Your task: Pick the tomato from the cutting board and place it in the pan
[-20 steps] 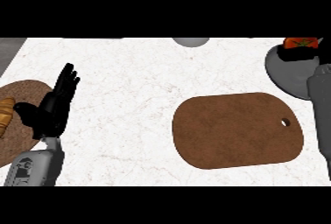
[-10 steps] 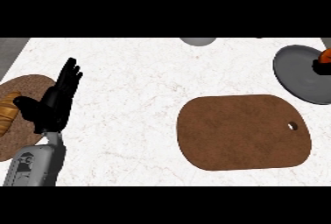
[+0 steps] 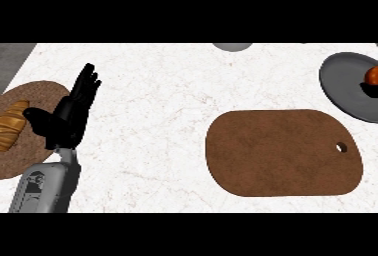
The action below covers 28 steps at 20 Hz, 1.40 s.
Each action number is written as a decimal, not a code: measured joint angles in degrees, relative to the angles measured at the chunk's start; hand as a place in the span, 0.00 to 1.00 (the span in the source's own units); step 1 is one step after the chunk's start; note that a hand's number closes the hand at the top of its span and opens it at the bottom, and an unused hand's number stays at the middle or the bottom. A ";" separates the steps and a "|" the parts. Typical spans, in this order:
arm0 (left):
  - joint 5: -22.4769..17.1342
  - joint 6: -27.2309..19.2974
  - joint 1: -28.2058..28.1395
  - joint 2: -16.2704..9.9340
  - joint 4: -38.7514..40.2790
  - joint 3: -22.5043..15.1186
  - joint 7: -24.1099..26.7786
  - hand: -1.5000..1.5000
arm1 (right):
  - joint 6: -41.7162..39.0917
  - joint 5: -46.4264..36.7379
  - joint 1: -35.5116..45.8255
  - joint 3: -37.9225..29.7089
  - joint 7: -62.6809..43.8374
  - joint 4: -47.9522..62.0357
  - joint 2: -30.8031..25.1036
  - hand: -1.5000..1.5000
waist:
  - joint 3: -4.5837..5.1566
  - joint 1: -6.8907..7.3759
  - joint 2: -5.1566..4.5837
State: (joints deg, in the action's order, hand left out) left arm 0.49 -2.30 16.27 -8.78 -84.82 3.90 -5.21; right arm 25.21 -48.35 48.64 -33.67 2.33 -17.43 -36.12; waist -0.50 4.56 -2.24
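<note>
I judge the placing step nearly done: the tomato (image 3: 371,76) is still held over the pan (image 3: 343,86), beyond the cutting board (image 3: 280,152); something dark adjoins it, indistinct. My left hand (image 3: 68,116) rests open, far left of the board. Count: one tomato, one pan, one board. Next: release the tomato.

White marbled counter (image 3: 162,100). Brown cutting board (image 3: 284,152) right of centre, hole near its right edge, top bare. Grey pan (image 3: 345,90) at right edge, cut off by frame; tomato (image 3: 372,76) held above it, dark shape just beside it, possibly right robot hand. Left robot hand (image 3: 66,117) at left, fingers straight, pointing up. Beside it round woven mat (image 3: 33,150) with bread (image 3: 11,125). Grey object (image 3: 232,46) at top edge.
</note>
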 measured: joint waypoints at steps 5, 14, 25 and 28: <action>-0.21 0.36 0.04 -0.31 0.37 0.33 0.62 0.50 | -7.46 4.40 0.62 -3.56 3.61 4.07 -0.24 0.00 | -0.05 0.22 -0.12; -0.33 0.08 -0.41 -0.54 0.27 0.97 0.15 0.50 | -6.96 12.17 -2.31 -10.80 17.05 3.64 -0.26 0.00 | -0.02 -0.89 0.39; 0.21 -0.67 -3.09 -1.19 0.67 2.37 0.84 0.50 | -23.60 25.00 -9.17 -18.48 30.13 1.79 -0.90 0.00 | 0.43 -4.27 2.09; 0.26 -0.98 -3.73 -1.27 0.45 2.82 0.85 0.50 | -28.92 27.13 -12.76 -18.24 31.17 -1.42 -1.00 0.00 | 0.55 -5.28 2.55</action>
State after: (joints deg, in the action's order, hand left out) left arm 0.75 -3.28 12.54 -10.04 -84.37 6.72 -4.36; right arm -3.71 -21.22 35.88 -51.91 33.50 -18.84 -37.11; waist 0.04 -0.72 0.31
